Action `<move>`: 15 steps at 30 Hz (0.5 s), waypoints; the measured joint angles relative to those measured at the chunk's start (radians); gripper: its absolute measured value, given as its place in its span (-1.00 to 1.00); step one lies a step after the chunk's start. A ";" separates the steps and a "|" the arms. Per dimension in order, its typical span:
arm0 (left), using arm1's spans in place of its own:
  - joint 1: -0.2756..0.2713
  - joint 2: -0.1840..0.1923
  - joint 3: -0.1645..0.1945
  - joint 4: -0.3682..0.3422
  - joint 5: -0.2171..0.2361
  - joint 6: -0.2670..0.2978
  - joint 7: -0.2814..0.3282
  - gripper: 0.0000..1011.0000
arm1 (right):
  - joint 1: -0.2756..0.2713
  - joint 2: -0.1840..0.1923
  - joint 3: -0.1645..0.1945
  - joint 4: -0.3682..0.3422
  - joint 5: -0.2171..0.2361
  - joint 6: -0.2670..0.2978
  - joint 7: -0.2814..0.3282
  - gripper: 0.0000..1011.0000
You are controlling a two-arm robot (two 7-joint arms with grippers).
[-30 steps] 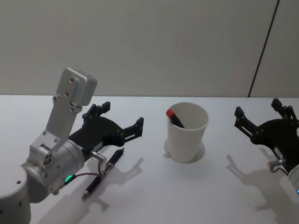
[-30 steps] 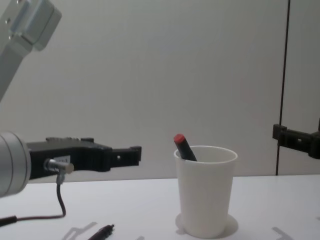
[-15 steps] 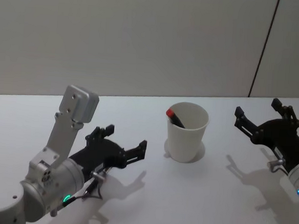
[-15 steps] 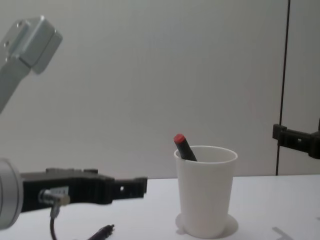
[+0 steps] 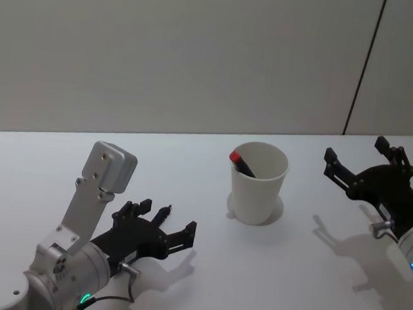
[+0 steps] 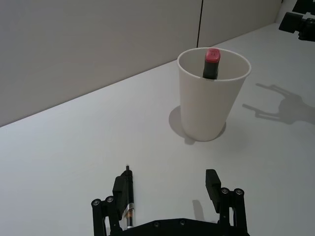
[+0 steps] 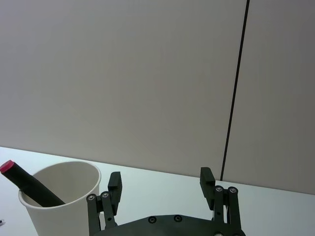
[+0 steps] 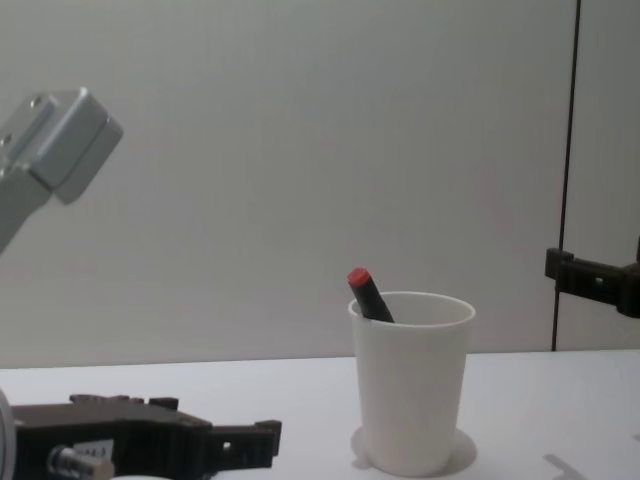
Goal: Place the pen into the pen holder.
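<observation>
The pen [image 6: 128,199] is thin and black and lies flat on the white table. Its tip [image 5: 164,210] pokes out ahead of my left gripper [image 5: 165,220]. That gripper [image 6: 166,189] sits low over the table, open, with the pen between its fingers and close beside one finger [image 6: 119,189]. The pen holder [image 5: 259,183] is a white paper cup standing upright farther ahead [image 6: 211,101] [image 8: 412,392]. A black marker with a red cap [image 5: 239,160] leans inside it. My right gripper [image 5: 356,150] hovers open to the right of the cup [image 7: 59,199].
The white table [image 5: 205,282] runs back to a plain grey wall. Bare tabletop lies between the left gripper and the cup. My left gripper [image 8: 262,440] shows low at the chest view's lower left, and the right gripper's finger [image 8: 590,276] at its right edge.
My left gripper has come down from above the table to the tabletop, now straddling the pen and covering most of it. The cup, the marker and the right arm have not moved.
</observation>
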 joint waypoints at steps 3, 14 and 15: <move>0.006 0.003 0.000 -0.003 0.001 0.002 0.004 0.98 | 0.000 0.000 0.000 0.000 0.000 0.000 0.000 0.98; 0.018 0.010 0.000 -0.005 0.027 0.000 0.007 0.98 | 0.000 0.000 0.000 0.000 0.000 0.000 0.000 0.98; 0.018 0.010 -0.001 -0.005 0.029 0.000 0.007 0.98 | 0.000 0.000 0.000 0.000 0.000 0.000 0.000 0.98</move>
